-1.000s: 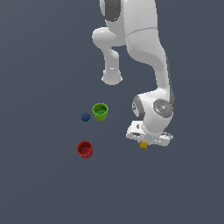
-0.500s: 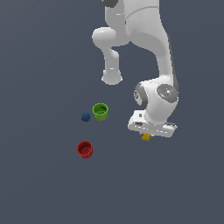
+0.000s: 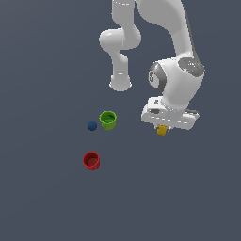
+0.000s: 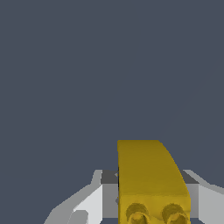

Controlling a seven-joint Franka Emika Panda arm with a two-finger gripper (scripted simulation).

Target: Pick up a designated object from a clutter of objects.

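The designated object, a tiny yellow studded block [image 3: 162,131], hangs just under the white hand of the arm, lifted off the grey floor. My gripper [image 3: 163,130] is shut on it. In the wrist view the yellow block [image 4: 148,179] fills the space between the two white fingers [image 4: 94,201], its studs toward the camera. The rest of the clutter lies toward the exterior view's left: a green cup [image 3: 108,120], a dark blue ball [image 3: 92,125] beside it, and a red cup [image 3: 91,160] nearer the front.
The arm's white base [image 3: 120,84] stands behind the green cup. Plain grey floor surrounds everything. The wrist view shows only grey floor beyond the block.
The gripper has risen with the yellow block held in it, and the hand has shifted slightly to the exterior view's right. The cups and the ball have not moved.
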